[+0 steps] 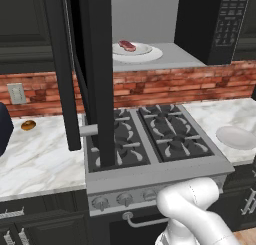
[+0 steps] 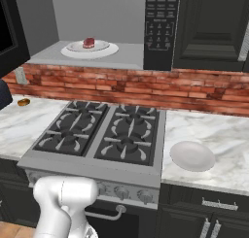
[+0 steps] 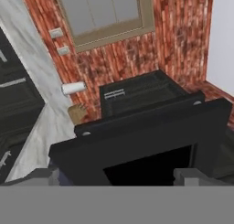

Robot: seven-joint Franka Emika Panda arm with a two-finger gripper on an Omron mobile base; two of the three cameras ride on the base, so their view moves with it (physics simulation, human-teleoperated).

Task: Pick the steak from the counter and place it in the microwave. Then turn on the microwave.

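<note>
The steak (image 1: 127, 45) (image 2: 88, 42), a small dark-red slab, lies on the white round plate (image 1: 145, 54) (image 2: 104, 51) inside the microwave (image 1: 227, 24) (image 2: 160, 28). The microwave's black door (image 1: 100, 74) (image 2: 7, 28) is swung wide open to the left. In the hand view my gripper (image 3: 119, 177) is open, its fingertips (image 3: 196, 175) far apart with nothing between them, looking onto the black door frame and its dark glass (image 3: 146, 136). The marble counter (image 1: 35, 159) (image 2: 219, 135) runs on both sides of the stove.
A grey stovetop (image 1: 150, 134) (image 2: 102, 132) with black grates sits below the microwave. A white dish (image 1: 236, 137) (image 2: 192, 156) rests on the counter to its right, a small orange-brown item (image 1: 28, 124) (image 2: 23, 102) to its left. A brick backsplash (image 1: 175, 86) runs behind.
</note>
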